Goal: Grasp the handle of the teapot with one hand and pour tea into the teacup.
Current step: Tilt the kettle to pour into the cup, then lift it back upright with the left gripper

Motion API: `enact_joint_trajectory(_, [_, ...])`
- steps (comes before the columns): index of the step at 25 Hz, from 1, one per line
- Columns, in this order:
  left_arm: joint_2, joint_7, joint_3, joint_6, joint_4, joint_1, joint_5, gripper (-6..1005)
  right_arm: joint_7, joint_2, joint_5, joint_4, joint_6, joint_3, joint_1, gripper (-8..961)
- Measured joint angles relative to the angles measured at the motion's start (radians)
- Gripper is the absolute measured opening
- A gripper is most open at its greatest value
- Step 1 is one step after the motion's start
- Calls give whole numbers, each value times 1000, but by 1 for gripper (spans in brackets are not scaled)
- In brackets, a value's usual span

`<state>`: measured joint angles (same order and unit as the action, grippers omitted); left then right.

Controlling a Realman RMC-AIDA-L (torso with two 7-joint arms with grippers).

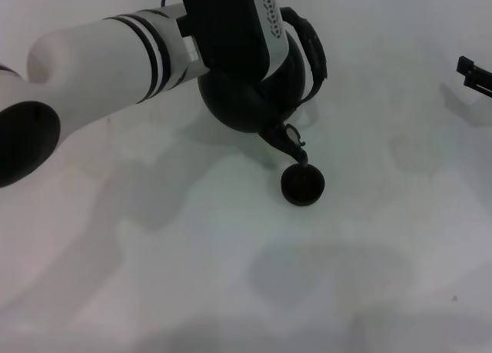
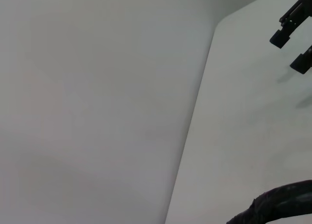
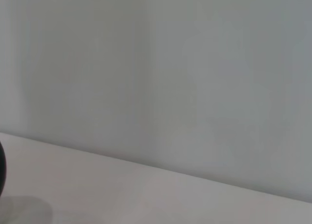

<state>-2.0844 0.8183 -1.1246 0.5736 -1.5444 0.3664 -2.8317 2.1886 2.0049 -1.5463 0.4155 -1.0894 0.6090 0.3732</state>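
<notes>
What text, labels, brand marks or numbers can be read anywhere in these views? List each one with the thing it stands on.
None can be read.
The left arm's black casing bears a row of dark marks on a white band, too blurred to read.
The teapot, tilted with its spout over the teacup, shows no lettering; neither does the teacup.
The right gripper and the table show none.

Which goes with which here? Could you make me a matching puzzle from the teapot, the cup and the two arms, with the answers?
Things:
1. teapot
2. teacup
3. left arm
4. right gripper

Descriptions:
A. at the table's right edge, away from the pot
B. tilted, spout down
C. reaching over the pot
D. on the table under the spout tip

Pairs: 1-B, 2-D, 3-C, 4-A
</notes>
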Motion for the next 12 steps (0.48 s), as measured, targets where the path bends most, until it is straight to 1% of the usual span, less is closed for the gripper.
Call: enact_joint_trajectory(12, [0,28,13,9,-3,-3,0,91,-1,-2,0,0,0,0,-3,855])
